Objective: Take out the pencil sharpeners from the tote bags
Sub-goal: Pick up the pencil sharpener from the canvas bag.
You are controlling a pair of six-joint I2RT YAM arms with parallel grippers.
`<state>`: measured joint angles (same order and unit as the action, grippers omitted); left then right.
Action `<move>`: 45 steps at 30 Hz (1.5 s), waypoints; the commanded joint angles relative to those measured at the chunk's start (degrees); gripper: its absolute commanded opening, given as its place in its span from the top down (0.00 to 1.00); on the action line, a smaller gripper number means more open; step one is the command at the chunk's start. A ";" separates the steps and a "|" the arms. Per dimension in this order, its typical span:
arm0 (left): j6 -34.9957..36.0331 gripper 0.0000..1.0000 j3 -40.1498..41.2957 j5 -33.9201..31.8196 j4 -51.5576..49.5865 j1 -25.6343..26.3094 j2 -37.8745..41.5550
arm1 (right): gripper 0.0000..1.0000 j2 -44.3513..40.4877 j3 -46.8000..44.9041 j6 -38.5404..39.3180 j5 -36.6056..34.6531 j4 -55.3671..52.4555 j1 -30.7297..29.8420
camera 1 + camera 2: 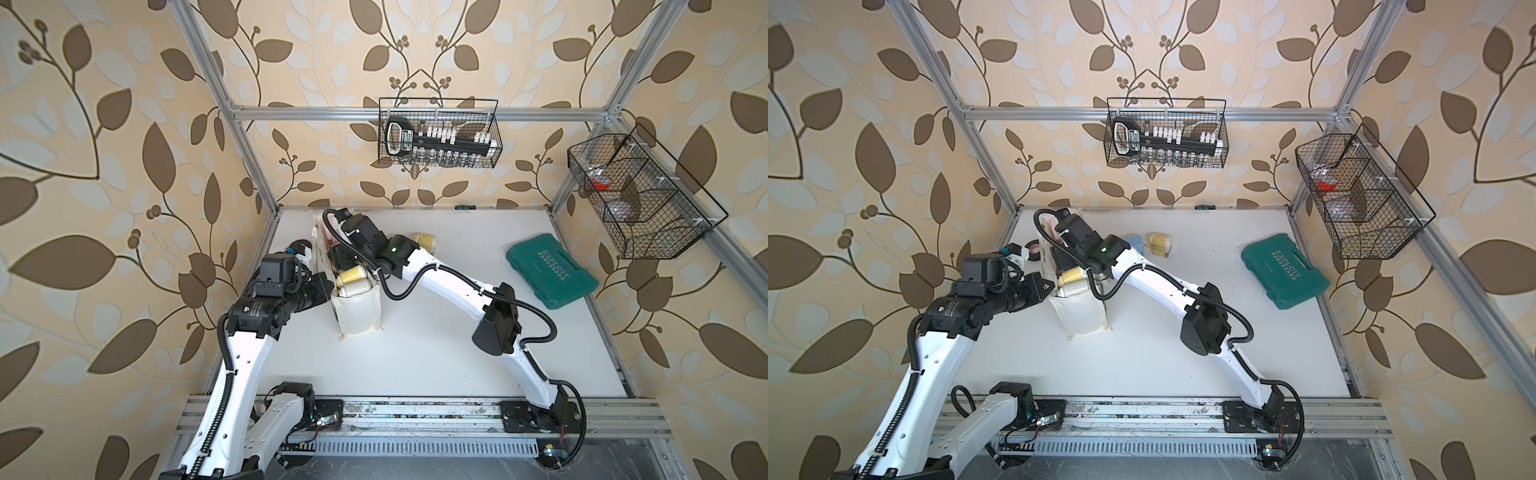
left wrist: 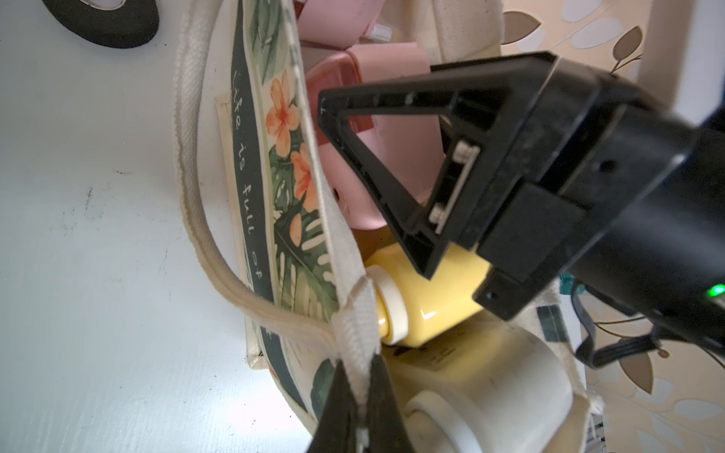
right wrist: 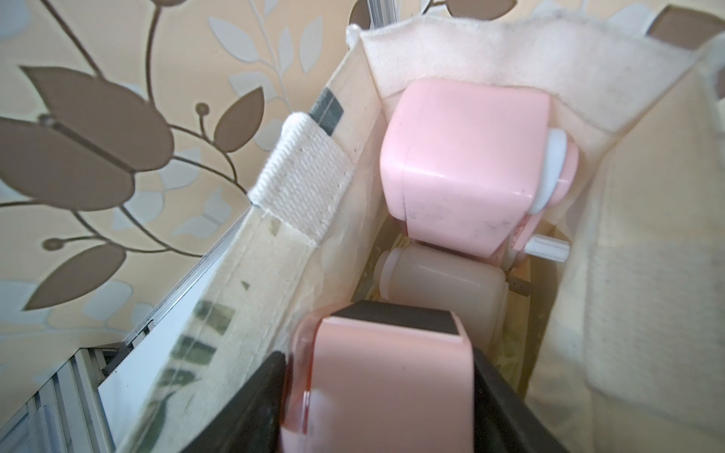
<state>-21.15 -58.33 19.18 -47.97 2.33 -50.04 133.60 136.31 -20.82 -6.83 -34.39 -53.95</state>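
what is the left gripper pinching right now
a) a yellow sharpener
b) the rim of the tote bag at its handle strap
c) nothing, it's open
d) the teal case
b: in the left wrist view the left gripper has its jaws closed on the cream canvas edge of the tote bag where the handle strap is sewn on; the yellow sharpener lies loose inside, beside it.

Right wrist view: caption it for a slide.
Inside the tote bag, the right tool straddles a pink pencil sharpener.
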 commanded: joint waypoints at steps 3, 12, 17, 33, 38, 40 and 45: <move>1.19 1.00 1.20 -1.34 -2.22 0.40 0.04 | 0.40 -3.69 -2.19 1.34 -0.73 -1.39 0.50; 1.19 1.00 1.20 -1.43 -2.40 0.40 0.21 | 0.40 -6.16 -2.81 1.48 0.97 -0.51 0.47; 1.15 1.00 1.35 -1.51 -2.31 0.40 0.22 | 0.40 -8.10 -2.93 1.39 1.38 0.03 0.33; 1.15 1.00 1.64 -1.43 -2.13 0.40 0.40 | 0.41 -14.34 -4.12 1.79 1.47 1.12 0.34; 1.19 1.00 1.55 -1.47 -2.13 0.43 0.34 | 0.41 -18.10 -5.55 2.42 1.43 1.08 0.46; 1.18 1.00 1.59 -1.51 -2.11 0.40 0.33 | 0.41 -20.09 -6.58 2.92 0.89 1.16 0.62; 1.19 1.00 1.64 -1.34 -1.96 0.44 0.26 | 0.41 -25.61 -9.95 4.92 -1.02 0.91 2.03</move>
<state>-21.15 -57.91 19.07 -47.79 2.33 -49.71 112.09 127.48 -17.87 -5.80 -34.50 -52.93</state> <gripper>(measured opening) 0.061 0.592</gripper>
